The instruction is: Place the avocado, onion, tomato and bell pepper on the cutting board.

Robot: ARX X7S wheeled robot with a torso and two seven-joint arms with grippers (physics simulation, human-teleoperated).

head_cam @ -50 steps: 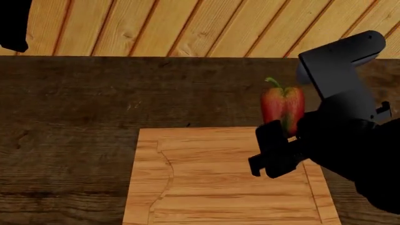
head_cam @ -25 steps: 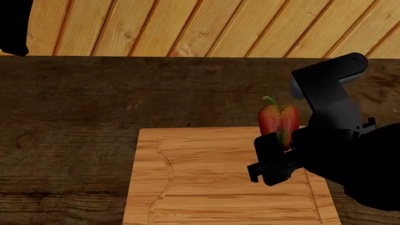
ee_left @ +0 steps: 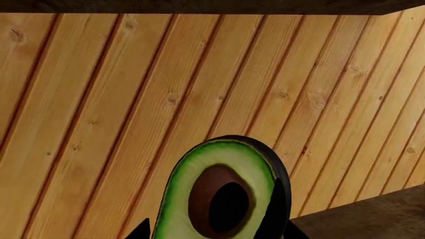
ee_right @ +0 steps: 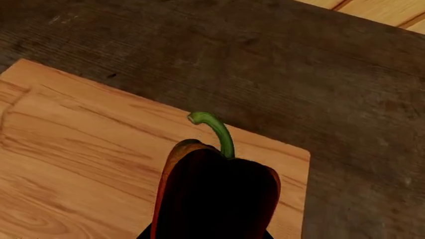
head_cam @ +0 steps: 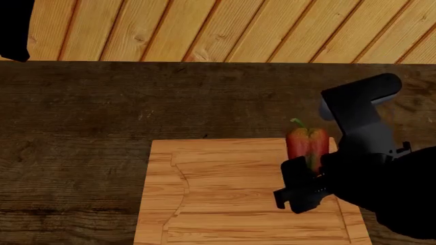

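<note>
The bell pepper [head_cam: 309,145] is clamped in the right tool [head_cam: 308,176], stem up, over the far right corner of the cutting board [head_cam: 225,199]; from these views I cannot tell whether its base touches the wood or hangs just above it. A pepper is hollow and light with a waxy, lobed skin, so I judge it will give a little under pressure and could twist or slip if squeezed across a ridge; the best hold is across the broad mid-body, fingers seated in the furrows between lobes, never on the thin green stem. The right wrist view shows the pepper's dark upper body and curved stem over the board's corner, with the dark wooden surface [head_cam: 89,117] beyond. The left tool [ee_left: 211,233] is closed on the avocado [ee_left: 222,189], cut face and brown pit turned to the camera, against a pale plank background. The avocado half should be heavier for its size, firm at the skin but soft and bruisable on the flesh, and slick there, so skin-side contact is what I would trust. Much is hidden: the fingers of both tools are mostly cut off or buried behind the produce, the left arm shows only as a dark shape at the head view's upper left, and neither the onion nor the tomato appears anywhere.
</note>
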